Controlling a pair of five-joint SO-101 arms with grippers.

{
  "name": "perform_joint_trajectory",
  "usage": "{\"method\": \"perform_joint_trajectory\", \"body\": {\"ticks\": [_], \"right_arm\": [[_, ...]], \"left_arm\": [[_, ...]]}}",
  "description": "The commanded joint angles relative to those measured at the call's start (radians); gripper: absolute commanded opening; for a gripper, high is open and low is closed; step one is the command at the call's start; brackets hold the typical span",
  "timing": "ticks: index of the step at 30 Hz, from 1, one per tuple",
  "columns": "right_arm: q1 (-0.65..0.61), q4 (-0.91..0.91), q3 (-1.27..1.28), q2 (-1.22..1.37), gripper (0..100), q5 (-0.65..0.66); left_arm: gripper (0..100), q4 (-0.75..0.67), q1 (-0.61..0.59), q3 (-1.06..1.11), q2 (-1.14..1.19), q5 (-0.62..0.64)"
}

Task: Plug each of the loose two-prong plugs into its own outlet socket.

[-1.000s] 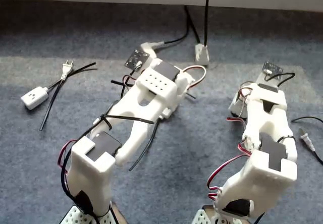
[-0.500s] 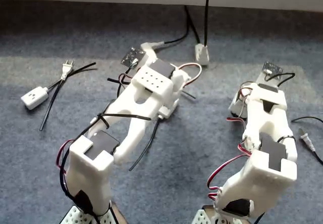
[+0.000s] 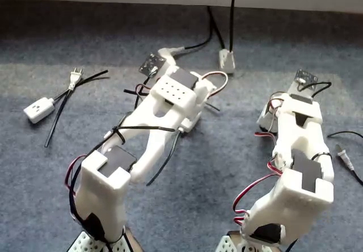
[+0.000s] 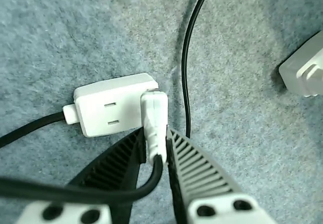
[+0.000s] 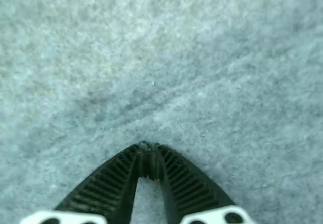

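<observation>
Little has moved: my left arm has shifted only slightly over the far middle of the carpet, and my right arm has kept still. My left gripper is clamped on a white plug, whose front end touches the end of a white socket. The slots face up, bare, so I judge this plug not yet seated. A second socket lies near. Toward the carpet's left edge, a third socket and a loose plug lie apart; another plug lies at the right edge. My right gripper is closed on nothing, low over the carpet. By my reckoning every plug remains.
</observation>
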Motion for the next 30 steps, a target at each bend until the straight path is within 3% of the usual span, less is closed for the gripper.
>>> {"method": "perform_joint_trajectory", "body": {"ticks": [1,30], "right_arm": [[0.008,-0.005,-0.054,0.004,0.7,-0.015],[0.008,-0.005,-0.054,0.004,0.7,-0.015]], "left_arm": [[1,-0.003,0.035,-0.005,-0.012,-0.009],[1,0.069,0.064,-0.001,-0.03,-0.008]]}}
